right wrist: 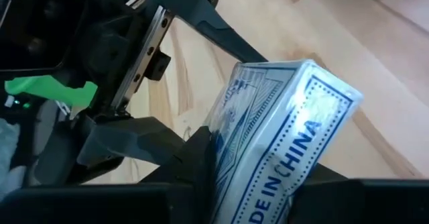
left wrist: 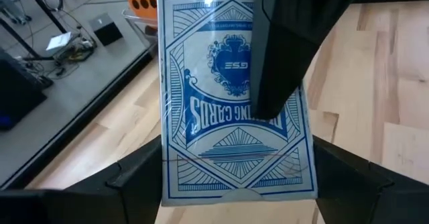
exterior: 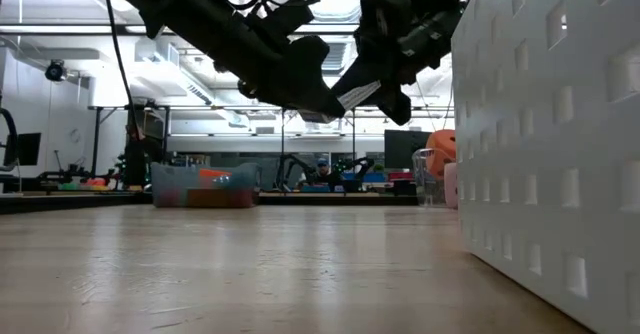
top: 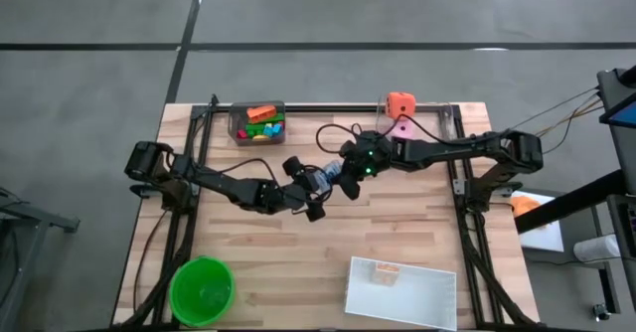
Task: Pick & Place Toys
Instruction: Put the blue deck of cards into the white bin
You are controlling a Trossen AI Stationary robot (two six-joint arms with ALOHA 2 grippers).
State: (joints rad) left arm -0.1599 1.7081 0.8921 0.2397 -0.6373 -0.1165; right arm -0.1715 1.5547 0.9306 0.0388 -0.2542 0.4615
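A blue-and-white box of playing cards (left wrist: 231, 110) hangs in the air over the middle of the table, and both grippers are shut on it. My left gripper (left wrist: 238, 177) comes from the table's left with a finger on either long side of the box. My right gripper (right wrist: 268, 190) comes from the right, onto the box's other end. In the high view the box (top: 326, 176) shows between the two hands. Other toys lie at the far edge: an orange holed cube (top: 400, 103) and a pink die (top: 402, 128). My left gripper pinches the box's two long narrow sides (left wrist: 163, 177) between its fingers, at the end nearest to it. The fingers lie along the box and slant downward from the table's left. The box is lifted clear of the table, its printed face toward the wrist camera. My right gripper pinches the box's two broad faces at the opposite end, by the printed end flap (right wrist: 295, 150). One finger (left wrist: 281, 56) lies flat on the printed face; the other is hidden behind the box. It comes slanting down from the table's right.
A clear bin (top: 258, 123) with several colourful toys stands at the far left. A round green bowl (top: 202, 290) sits at the near left. A white tray (top: 400, 292) holding a small block (top: 386, 272) stands at the near right; its holed wall (exterior: 550, 154) fills the low view's right.
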